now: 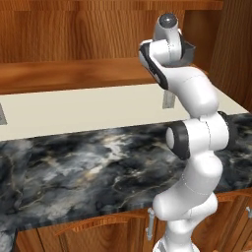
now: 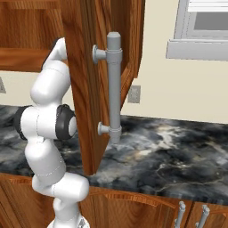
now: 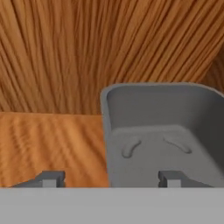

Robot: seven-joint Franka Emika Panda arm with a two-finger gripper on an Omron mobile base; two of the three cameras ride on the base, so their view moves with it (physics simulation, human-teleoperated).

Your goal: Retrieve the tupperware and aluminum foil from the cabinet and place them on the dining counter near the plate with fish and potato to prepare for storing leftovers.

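Tupperware (image 3: 162,131) sits on the wooden shelf (image 3: 48,144) inside the cabinet (image 2: 84,89), filling the 3 to 5 o'clock part of the hand view, right up close. Gripper (image 3: 109,178) is at 6 o'clock with its jaws spread apart, one fingertip over the tub's floor, the other over bare shelf, straddling the left wall. Can't tell if it's actually touching yet. From the left base view the grey tub (image 1: 188,53) peeks out behind the arm's wrist.

No text, label, brand, number or sign can be read in any view. The grey tupperware (image 3: 162,131), seen straddled by the fingertips (image 3: 173,178), is plain and unmarked. The wood of the cabinet (image 3: 65,52) beyond the fingers is also found without lettering.
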